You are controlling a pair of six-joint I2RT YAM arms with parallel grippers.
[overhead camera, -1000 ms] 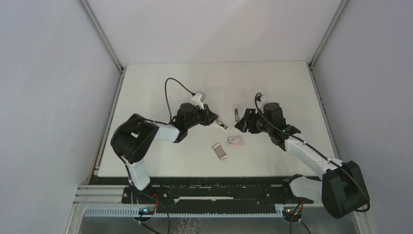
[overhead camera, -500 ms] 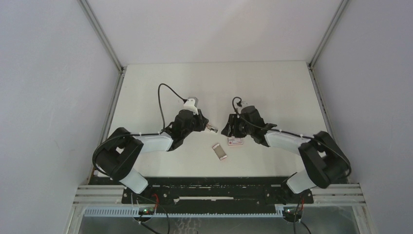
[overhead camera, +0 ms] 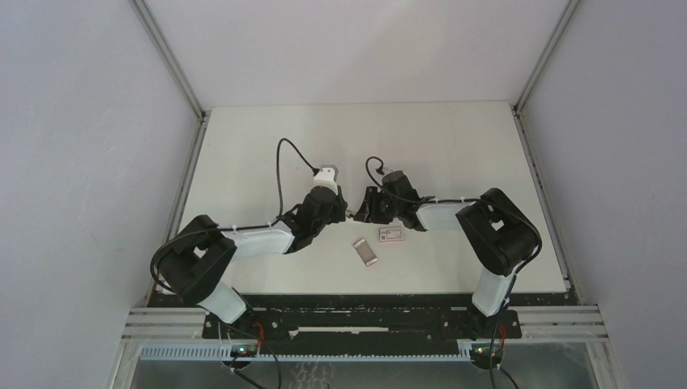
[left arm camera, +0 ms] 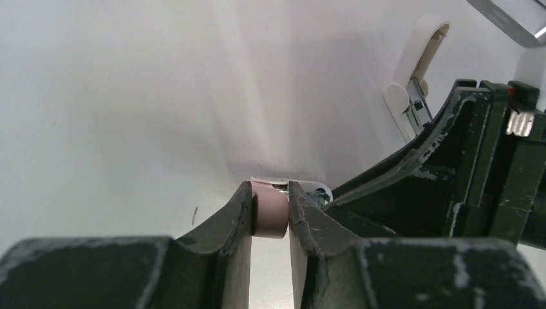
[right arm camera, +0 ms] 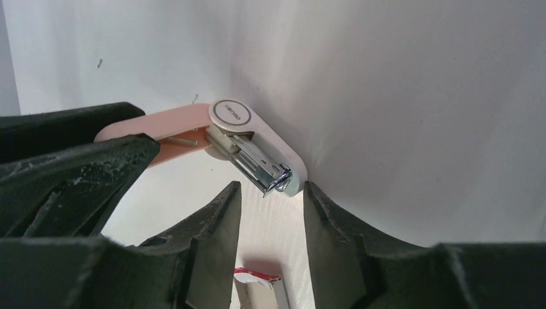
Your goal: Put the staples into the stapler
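Note:
My left gripper (left arm camera: 270, 193) is shut on the pink end of a small pink-and-white stapler (right arm camera: 248, 132), held up off the table. The stapler is hinged open and its metal magazine (right arm camera: 261, 164) sticks out toward my right gripper (right arm camera: 272, 190). That gripper is open, its fingertips on either side of the stapler's white tip without touching it. In the top view the two grippers, left (overhead camera: 346, 215) and right (overhead camera: 362, 214), meet nose to nose. The red-and-white staples carton (overhead camera: 391, 234) lies on the table just below the right gripper (right arm camera: 257, 286); no staple strips show.
A small open box (overhead camera: 366, 252) lies on the table in front of the grippers. Another white mini stapler (left arm camera: 412, 90) lies open farther back, past the right gripper. Grey walls enclose the white table (overhead camera: 267, 146) on the left, the right and at the back.
My right arm has swung left across the table up to the stapler, and its jaws have narrowed. The left gripper has shifted a little left and nearer with the stapler in it.

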